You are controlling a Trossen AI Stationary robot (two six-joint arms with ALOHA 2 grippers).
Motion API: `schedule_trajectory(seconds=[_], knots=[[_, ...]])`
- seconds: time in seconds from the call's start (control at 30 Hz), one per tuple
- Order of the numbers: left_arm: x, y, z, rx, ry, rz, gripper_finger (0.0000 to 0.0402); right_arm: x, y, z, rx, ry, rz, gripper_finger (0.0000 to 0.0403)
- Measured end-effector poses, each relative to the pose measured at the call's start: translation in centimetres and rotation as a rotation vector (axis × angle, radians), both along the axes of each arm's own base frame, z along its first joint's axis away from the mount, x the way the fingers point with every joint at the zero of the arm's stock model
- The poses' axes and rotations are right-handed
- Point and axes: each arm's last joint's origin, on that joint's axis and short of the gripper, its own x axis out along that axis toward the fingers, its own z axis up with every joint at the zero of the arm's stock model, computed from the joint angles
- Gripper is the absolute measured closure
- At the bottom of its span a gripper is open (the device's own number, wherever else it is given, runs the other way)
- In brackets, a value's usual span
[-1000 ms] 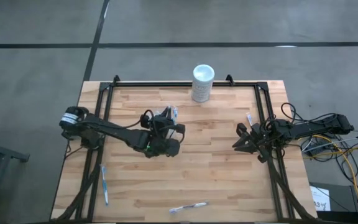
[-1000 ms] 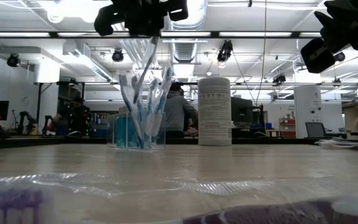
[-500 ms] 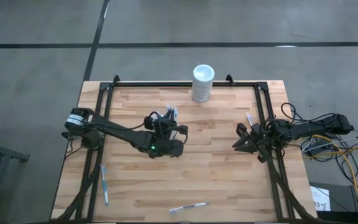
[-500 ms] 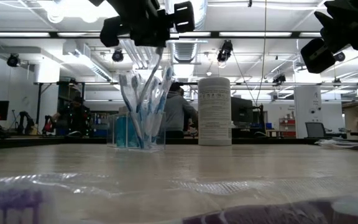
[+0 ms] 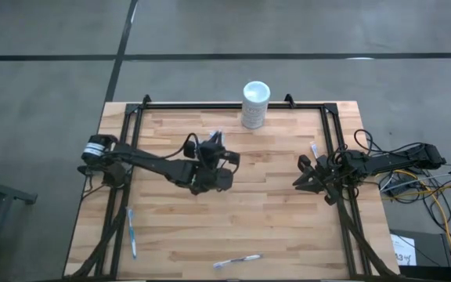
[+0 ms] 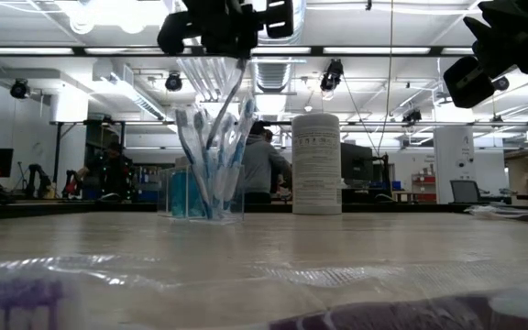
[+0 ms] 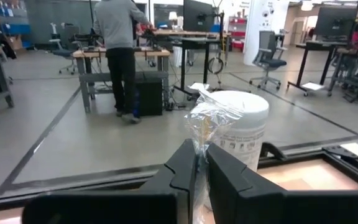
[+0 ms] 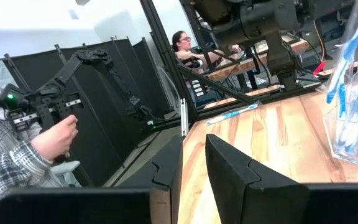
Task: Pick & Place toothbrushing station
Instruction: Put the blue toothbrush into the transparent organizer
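A small clear cup (image 6: 211, 197) full of blue-and-white toothbrushes stands on the wooden table, left of the middle; the right wrist view shows this cup (image 8: 356, 124) too. Right above it, my left gripper (image 5: 212, 150) is shut on a toothbrush in a crinkled clear wrapper (image 6: 223, 96). The wrapped brush slants down among the brushes in the cup. Loose toothbrushes lie near the front left (image 5: 131, 233) and at the front edge (image 5: 237, 260). My right gripper (image 5: 302, 174) waits at the right edge, its fingers (image 8: 229, 165) slightly open, with nothing between them. My left gripper pinches the clear wrapper (image 7: 199, 146) between its two fingers, a little below the wrapper's upper end, which sticks up past them. The fingers come in level, across the upright brush. The rest hangs down toward the cup (image 6: 218, 137); whether its lower end rests there I cannot tell.
A tall white cylinder (image 5: 255, 104) stands at the far edge, just behind the cup. Another toothbrush (image 5: 314, 149) lies by the right arm. Black frame rails (image 5: 124, 157) run along the table's sides. Crumpled clear film (image 6: 246, 275) lies near the low camera. People are in the room behind.
My left gripper has moved a little toward the table's right and far edges, still shut, carrying the wrapper's upper end along above the cup. The cup has stayed in place.
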Motion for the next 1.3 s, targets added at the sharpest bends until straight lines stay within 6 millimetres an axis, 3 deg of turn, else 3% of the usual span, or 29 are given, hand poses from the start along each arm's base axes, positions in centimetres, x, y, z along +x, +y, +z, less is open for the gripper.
schedule_trajectory(seconds=[0.77, 1.3], knots=[[1.4, 0.4, -3.9, -0.101, 0.056, -0.105, 0.0371, 0.0, 0.0, 0.0, -0.001, 0.005, 0.000, 0.0335], [-0.2, -1.9, -6.0, -0.130, 0.122, -0.168, 0.0371, 0.0, 0.0, 0.0, -0.001, 0.004, 0.000, 0.0335]])
